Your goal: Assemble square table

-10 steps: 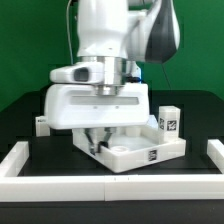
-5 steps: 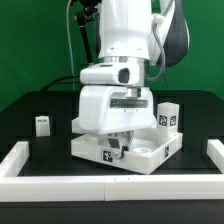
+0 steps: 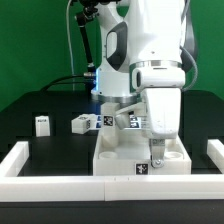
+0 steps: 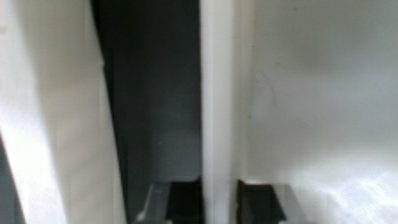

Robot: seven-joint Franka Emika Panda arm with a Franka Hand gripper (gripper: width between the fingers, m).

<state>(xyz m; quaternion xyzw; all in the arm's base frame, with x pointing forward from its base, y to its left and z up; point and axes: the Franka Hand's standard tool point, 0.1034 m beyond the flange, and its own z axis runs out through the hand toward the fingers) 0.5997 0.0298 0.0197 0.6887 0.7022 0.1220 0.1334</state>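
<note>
**Exterior view: claw down at the tray top's right-hand side, fingertip in view**

Exterior view puts the square table top at the front of the black worktop, towards the exterior view's right. It sits just behind the front wall bar, with the tag on its edge facing the camera. The arm fills the upper frame and is cut off at the top. Its claw reaches down into the top near the right corner, and a fingertip is in plain view against the top's front wall.

In the wrist view the two dark fingertips sit at the frame's edge, cropped. They are drawn close together with a thin white upright wall between them. This is probably the top's raised rim, pinched in a near-closed claw, though the picture is soft. The broad pale surfaces on either side cannot be told apart.

One short leg stands alone well to the exterior view's left. A second leg lies nearer the arm. More tagged white pieces sit behind the top, partly covered by the arm, and their number is unclear.
</note>
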